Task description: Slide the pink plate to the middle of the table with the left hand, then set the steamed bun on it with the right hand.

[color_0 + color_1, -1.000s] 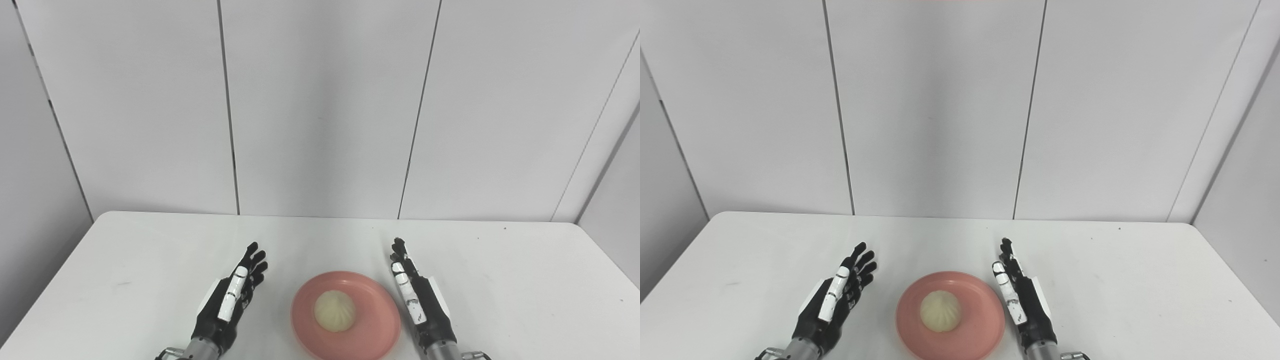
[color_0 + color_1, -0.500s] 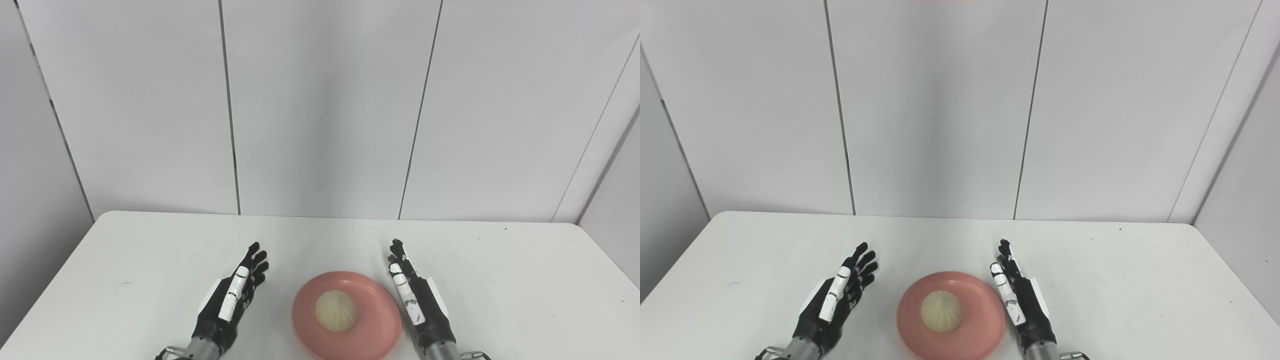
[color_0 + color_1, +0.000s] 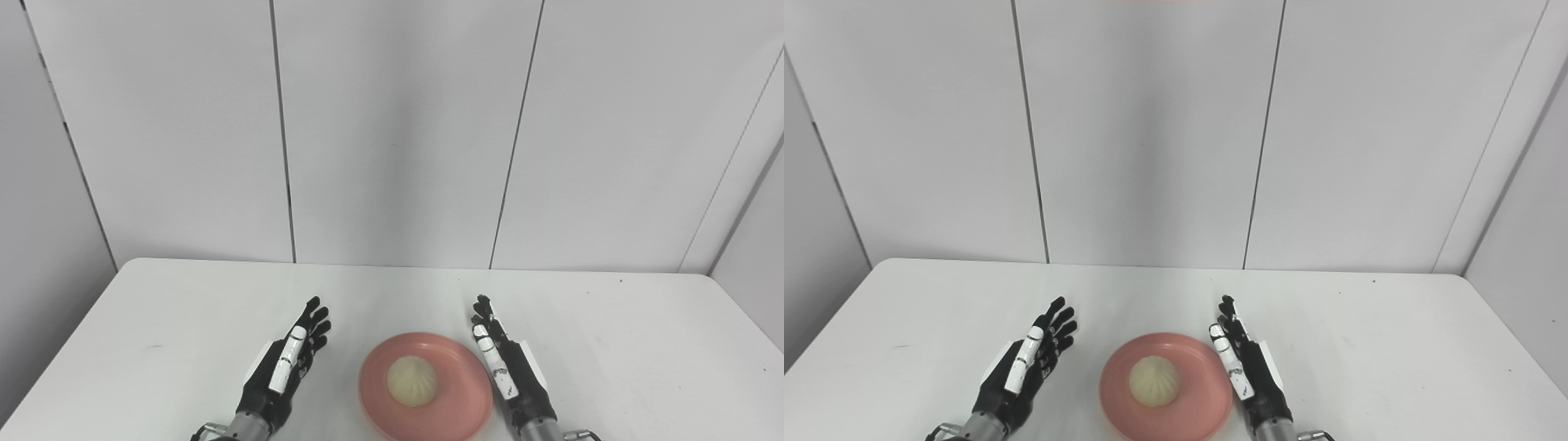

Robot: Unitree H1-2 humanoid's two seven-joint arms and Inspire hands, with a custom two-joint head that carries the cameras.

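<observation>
The pink plate (image 3: 453, 401) loses its 6 o'clock rim to the bottom edge (both views); both arms are cropped there too, just below the wrists.

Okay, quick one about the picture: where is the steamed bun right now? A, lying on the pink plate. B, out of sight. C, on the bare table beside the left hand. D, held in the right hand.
A: the steamed bun sits on the pink plate, with the left hand and right hand open on either side.
</observation>
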